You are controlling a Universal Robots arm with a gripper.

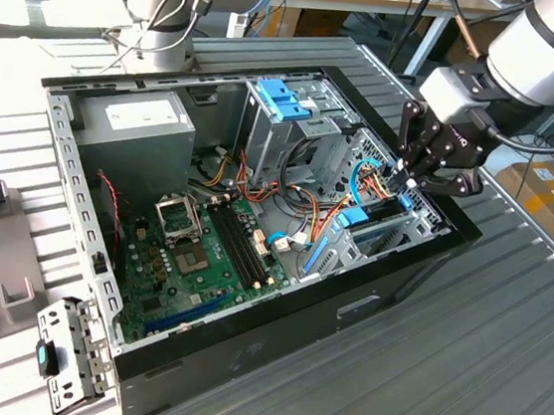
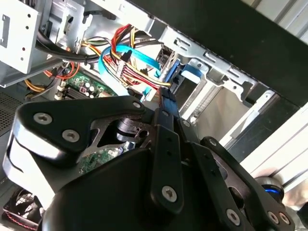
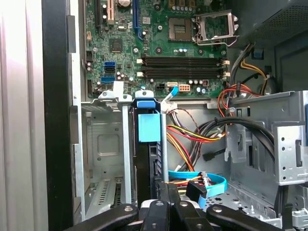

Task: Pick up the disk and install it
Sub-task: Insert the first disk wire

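Inside the drive cage, the disk stands edge-on, blue-tabbed; end effector grip state unclear.

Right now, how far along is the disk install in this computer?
Pick-up looks done: the disk seems to stand on edge in the drive cage, with a blue bracket on it. In hand: the end effector hangs right over that slot, beside the cables. Left: I cannot tell whether the disk is fully seated.
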